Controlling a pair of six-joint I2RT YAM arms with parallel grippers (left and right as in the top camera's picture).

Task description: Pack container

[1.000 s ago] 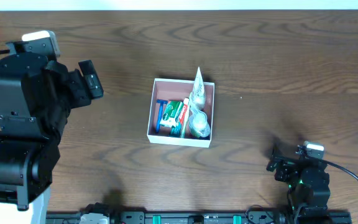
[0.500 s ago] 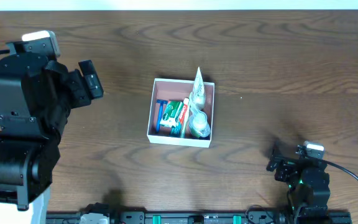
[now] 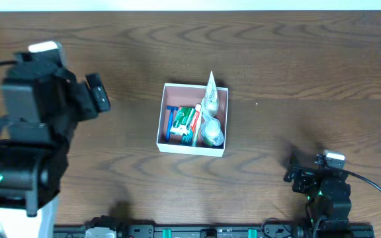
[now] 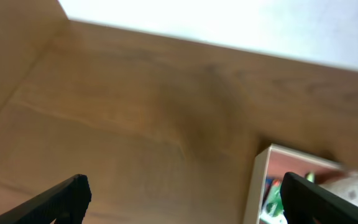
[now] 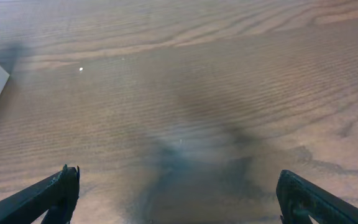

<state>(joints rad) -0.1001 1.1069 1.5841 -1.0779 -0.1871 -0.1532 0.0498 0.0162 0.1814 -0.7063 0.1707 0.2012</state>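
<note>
Spreading across almost the whole overhead view is the dark brown wood-grain tabletop (image 3: 296, 73), with a pale strip along its upper edge. The bulky black left robot arm (image 3: 28, 132) fills the left side of the frame. Its black two-finger left gripper (image 3: 96, 92) points toward the centre and hangs well apart from anything. In the left wrist view the two fingertips sit at the lower corners, spread wide with bare wood and the container's corner between them, so this gripper is released and holds nothing.

The square, shallow white-walled container with a pinkish-brown inside (image 3: 190, 149) sits on the tabletop at the centre of the overhead frame. Its corner also shows at the lower right of the left wrist view (image 4: 255, 186).

The smaller black right robot arm (image 3: 319, 188) is folded at the lower right of the overhead frame, well apart from the container. The right gripper (image 5: 179, 193) is likewise released, with its fingertips far apart over bare wood.

Inside the container, a white tapered tube (image 3: 210, 91) leans against the upper right corner, poking above the wall. A green and red carton (image 3: 187, 119) lies in the middle. A clear-wrapped item with green inside (image 3: 211, 134) lies at the lower right, and a slim blue item (image 3: 170, 122) lies along the left wall.
</note>
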